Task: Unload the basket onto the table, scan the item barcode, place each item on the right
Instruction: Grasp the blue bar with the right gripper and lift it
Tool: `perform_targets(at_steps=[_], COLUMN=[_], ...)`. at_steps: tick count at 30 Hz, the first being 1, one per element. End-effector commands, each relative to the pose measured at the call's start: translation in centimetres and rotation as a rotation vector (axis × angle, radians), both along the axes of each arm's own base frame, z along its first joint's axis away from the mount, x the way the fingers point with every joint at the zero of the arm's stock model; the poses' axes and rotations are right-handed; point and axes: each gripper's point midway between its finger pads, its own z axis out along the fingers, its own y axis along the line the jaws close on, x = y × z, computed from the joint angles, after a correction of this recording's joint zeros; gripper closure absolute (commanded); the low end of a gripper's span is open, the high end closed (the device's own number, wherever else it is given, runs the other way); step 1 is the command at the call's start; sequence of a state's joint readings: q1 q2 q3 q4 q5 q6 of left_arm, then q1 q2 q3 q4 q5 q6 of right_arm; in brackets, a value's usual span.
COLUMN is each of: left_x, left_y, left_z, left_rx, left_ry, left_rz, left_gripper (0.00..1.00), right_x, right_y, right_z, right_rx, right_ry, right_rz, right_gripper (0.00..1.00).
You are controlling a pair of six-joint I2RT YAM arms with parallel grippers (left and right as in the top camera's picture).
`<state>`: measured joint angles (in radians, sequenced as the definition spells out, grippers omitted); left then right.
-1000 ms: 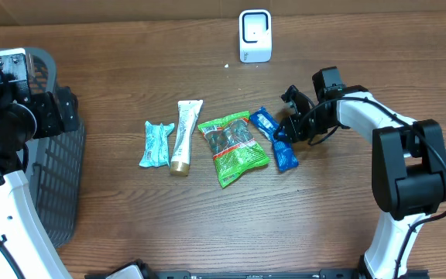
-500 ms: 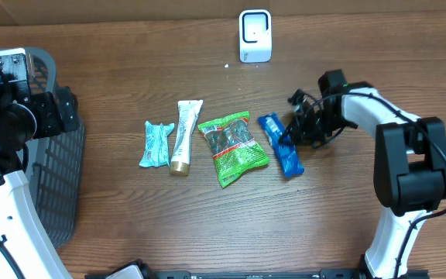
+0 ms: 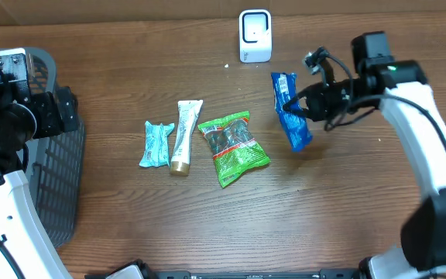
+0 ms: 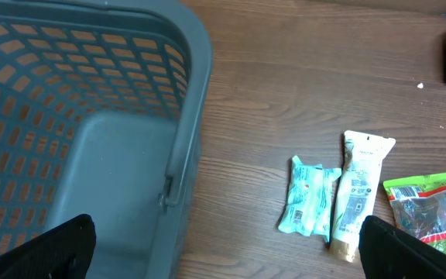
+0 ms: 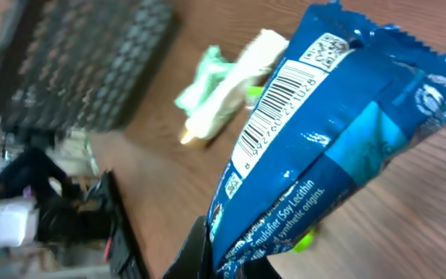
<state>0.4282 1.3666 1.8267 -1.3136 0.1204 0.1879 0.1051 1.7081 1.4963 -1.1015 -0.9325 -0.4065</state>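
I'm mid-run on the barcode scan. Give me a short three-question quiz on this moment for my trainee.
1. True or false: the blue packet lies flat on the table.
2. Which gripper holds it? A: left. B: right. C: neither.
3. Fill in: in the right wrist view, the packet's ___ faces the camera.
Key: 1 false, it hangs lifted above the wood. 2 B, the right gripper has its jaws shut on it. 3 barcode.

- The blue packet [image 3: 288,87] is off the table [image 3: 130,225] now, hanging lifted and much nearer the white scanner [image 3: 255,35], below and right of it.
- The right gripper [image 3: 291,108], clamped on the packet, has risen toward the scanner with it.
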Motion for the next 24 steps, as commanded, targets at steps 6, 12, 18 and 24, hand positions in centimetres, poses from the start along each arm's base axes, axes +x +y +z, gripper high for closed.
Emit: perform_targets(at_steps=[6, 12, 18, 24], left_x=[0.2, 0.2, 0.2, 0.2], left_y=[0.1, 0.1, 0.1, 0.1], left_z=[0.3, 0.3, 0.3, 0.3], left_rx=[0.011, 0.011, 0.011, 0.011], left_ry=[-0.007, -0.007, -0.007, -0.007], left_rz=[-0.015, -0.015, -0.015, -0.015], left_gripper=[0.0, 0.0, 0.0, 0.0], right_x=[-5.0, -6.5, -5.7, -3.0], right_y=[0.3, 0.3, -0.3, -1.0], right_z=[5.2, 5.1, 3.5, -1.4], right_rx=[0.045, 0.052, -0.02, -0.088], right_ry=[-0.381, -0.441, -0.366, -0.172], right_rz=[0.286, 0.378, 0.32, 0.129], right_gripper=[0.96, 0.96, 0.96, 0.96])
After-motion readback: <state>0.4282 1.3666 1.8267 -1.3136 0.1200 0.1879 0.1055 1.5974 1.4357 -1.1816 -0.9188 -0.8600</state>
